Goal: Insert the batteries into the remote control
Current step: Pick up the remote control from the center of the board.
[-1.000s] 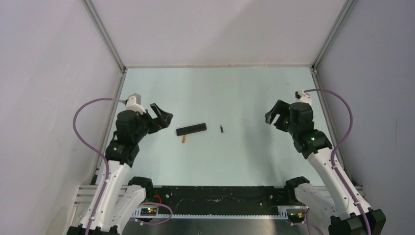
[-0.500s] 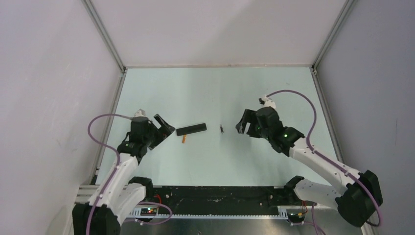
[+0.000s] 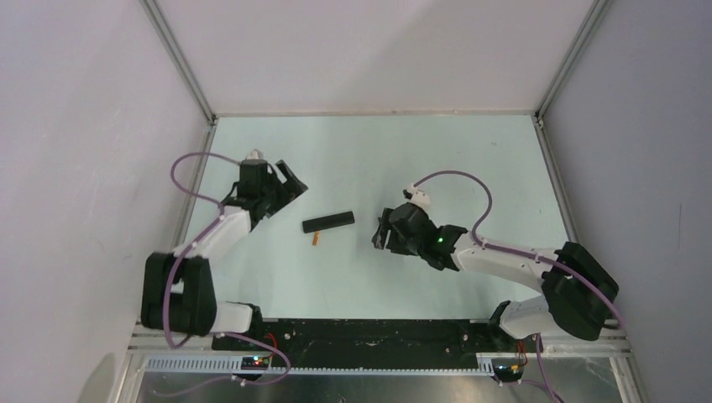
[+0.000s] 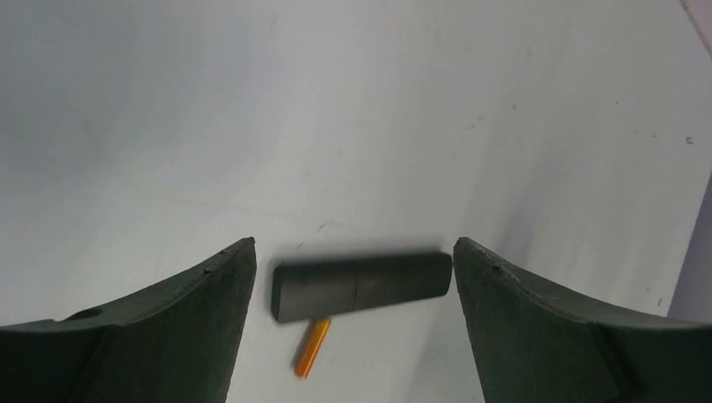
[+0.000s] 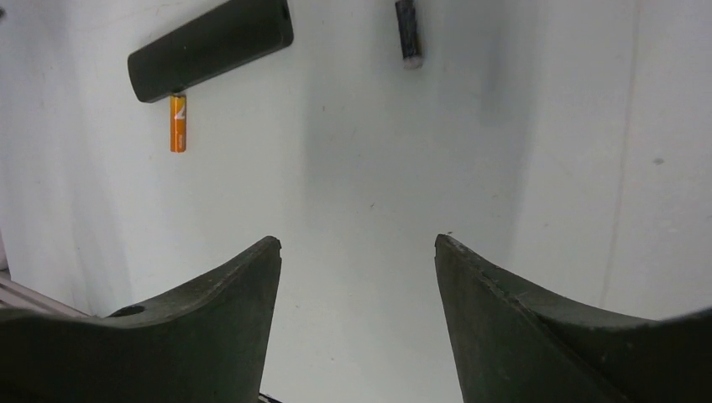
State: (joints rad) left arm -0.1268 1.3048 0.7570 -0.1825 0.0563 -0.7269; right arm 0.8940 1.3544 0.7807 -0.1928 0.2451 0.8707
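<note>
The remote control (image 3: 328,222) is a slim black bar lying flat at mid-table. The orange battery (image 3: 316,238) lies just below its left end, touching or nearly touching it. My left gripper (image 3: 290,186) hovers open just left of the remote. In the left wrist view the remote (image 4: 361,285) and the orange battery (image 4: 311,347) show between the open fingers of the left gripper (image 4: 354,241). My right gripper (image 3: 382,230) is open and empty, right of the remote. The right wrist view shows the dark battery (image 5: 407,32) with its pale tip ahead of the right gripper (image 5: 357,238), beside the remote (image 5: 210,49) and the orange battery (image 5: 177,122).
The pale green table (image 3: 437,159) is walled by white panels at the left, back and right. A black rail (image 3: 361,332) with the arm bases runs along the near edge. Purple cables loop over both arms.
Both arms have swung in towards the middle. The right gripper travelled left to the dark battery's spot; the left gripper moved down and slightly right, beside the remote. Remote and batteries have not moved.
</note>
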